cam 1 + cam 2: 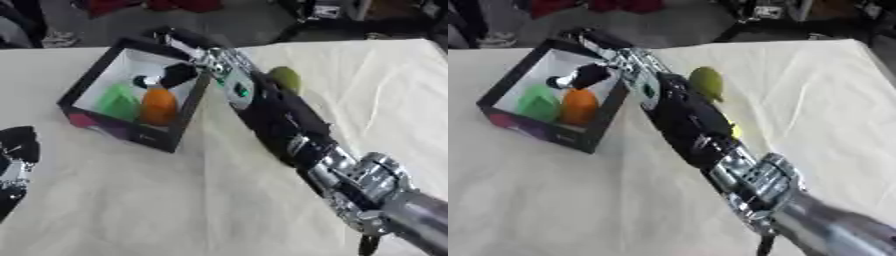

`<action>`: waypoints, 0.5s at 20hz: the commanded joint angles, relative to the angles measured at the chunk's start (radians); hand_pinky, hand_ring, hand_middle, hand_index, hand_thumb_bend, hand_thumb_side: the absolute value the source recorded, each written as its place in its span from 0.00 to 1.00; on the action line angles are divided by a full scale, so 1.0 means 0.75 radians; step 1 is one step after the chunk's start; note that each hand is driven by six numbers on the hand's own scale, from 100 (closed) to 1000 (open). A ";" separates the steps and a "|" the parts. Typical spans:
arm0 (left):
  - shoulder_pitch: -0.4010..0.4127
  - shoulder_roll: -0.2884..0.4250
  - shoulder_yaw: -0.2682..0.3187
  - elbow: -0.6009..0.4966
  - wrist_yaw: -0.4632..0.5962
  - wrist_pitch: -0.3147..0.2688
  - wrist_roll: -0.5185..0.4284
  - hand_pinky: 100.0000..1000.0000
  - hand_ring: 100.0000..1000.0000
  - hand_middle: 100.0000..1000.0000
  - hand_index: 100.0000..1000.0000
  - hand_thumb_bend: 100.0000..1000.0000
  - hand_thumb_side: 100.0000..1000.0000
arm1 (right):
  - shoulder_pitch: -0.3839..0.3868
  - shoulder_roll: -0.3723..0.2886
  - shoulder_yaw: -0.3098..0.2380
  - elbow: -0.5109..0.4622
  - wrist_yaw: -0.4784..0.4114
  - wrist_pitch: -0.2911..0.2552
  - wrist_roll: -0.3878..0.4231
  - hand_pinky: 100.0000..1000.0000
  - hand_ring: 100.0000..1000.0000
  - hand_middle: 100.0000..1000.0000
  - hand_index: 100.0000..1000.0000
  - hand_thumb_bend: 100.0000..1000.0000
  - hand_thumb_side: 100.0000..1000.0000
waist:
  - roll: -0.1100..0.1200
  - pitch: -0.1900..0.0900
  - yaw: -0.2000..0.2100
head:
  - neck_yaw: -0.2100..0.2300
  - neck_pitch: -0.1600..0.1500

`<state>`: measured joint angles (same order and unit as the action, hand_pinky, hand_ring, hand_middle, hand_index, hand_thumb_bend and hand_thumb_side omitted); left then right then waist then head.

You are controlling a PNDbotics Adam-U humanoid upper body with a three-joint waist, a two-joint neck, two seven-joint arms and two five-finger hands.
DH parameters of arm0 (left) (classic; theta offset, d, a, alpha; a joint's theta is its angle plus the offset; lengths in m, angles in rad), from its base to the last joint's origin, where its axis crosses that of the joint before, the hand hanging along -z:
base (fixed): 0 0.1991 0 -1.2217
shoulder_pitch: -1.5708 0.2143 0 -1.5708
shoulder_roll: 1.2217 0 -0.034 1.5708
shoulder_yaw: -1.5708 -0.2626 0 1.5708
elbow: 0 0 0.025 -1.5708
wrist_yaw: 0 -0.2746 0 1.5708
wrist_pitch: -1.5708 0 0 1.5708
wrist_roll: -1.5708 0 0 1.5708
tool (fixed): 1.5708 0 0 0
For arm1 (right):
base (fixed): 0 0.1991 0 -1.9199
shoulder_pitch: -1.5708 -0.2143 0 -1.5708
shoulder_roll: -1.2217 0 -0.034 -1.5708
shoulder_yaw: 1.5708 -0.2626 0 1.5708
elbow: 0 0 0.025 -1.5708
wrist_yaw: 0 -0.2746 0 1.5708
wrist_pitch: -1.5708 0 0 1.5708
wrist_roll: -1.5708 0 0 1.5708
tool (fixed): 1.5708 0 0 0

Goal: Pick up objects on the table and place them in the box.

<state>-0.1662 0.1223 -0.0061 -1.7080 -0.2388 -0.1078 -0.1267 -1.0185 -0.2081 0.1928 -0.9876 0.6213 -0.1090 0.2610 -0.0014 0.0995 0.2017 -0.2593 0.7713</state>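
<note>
A black-walled box point(84, 83) with a white inside stands at the table's upper left. A green object point(117, 101) and an orange object point(158, 106) lie in it. My right arm comes in from the lower right, and my right hand point(208, 58) is over the box's right wall. Its fingers are spread, and a black and white one hangs inside the box above the orange one. An olive-green rounded object point(706, 83) sits on the cloth just right of the arm. A small yellow thing point(735, 131) peeks out from behind the forearm. My left hand point(15, 159) shows at the left edge.
A cream cloth point(131, 200) covers the table. Dark furniture and red items lie on the floor beyond the far edge. The table's right edge runs past the upper right corner.
</note>
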 commanded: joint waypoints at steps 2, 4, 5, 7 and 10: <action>0.003 0.030 0.023 -0.021 -0.010 0.004 0.017 0.76 0.77 0.71 0.67 0.26 0.59 | 0.044 -0.190 0.000 -0.205 -0.169 0.076 0.089 0.86 0.89 0.92 0.97 0.37 0.48 | 0.003 -0.001 -0.027 | 0.033 -0.002; 0.008 0.035 0.029 -0.021 -0.013 0.005 0.023 0.76 0.77 0.71 0.67 0.26 0.59 | 0.104 -0.260 0.003 -0.275 -0.184 0.107 0.151 0.87 0.90 0.92 0.97 0.36 0.48 | 0.002 -0.001 -0.045 | 0.044 -0.002; 0.010 0.038 0.031 -0.022 -0.013 0.005 0.025 0.76 0.77 0.71 0.67 0.26 0.59 | 0.135 -0.288 0.002 -0.299 -0.182 0.122 0.180 0.87 0.90 0.93 0.97 0.36 0.48 | 0.001 -0.001 -0.054 | 0.046 -0.002; 0.014 0.042 0.034 -0.022 -0.014 0.007 0.029 0.76 0.77 0.71 0.67 0.26 0.59 | 0.204 -0.338 -0.004 -0.332 -0.179 0.143 0.229 0.88 0.90 0.93 0.97 0.36 0.48 | 0.000 -0.001 -0.069 | 0.050 -0.002; 0.017 0.046 0.037 -0.023 -0.016 0.008 0.032 0.76 0.77 0.72 0.67 0.26 0.59 | 0.279 -0.384 -0.012 -0.346 -0.163 0.164 0.275 0.88 0.91 0.93 0.97 0.37 0.48 | -0.002 -0.001 -0.086 | 0.051 -0.002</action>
<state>-0.1482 0.1333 0.0122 -1.7080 -0.2464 -0.1011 -0.1078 -0.7956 -0.4554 0.1967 -1.2183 0.4975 0.0082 0.4508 -0.0016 0.0995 0.1365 -0.2258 0.7713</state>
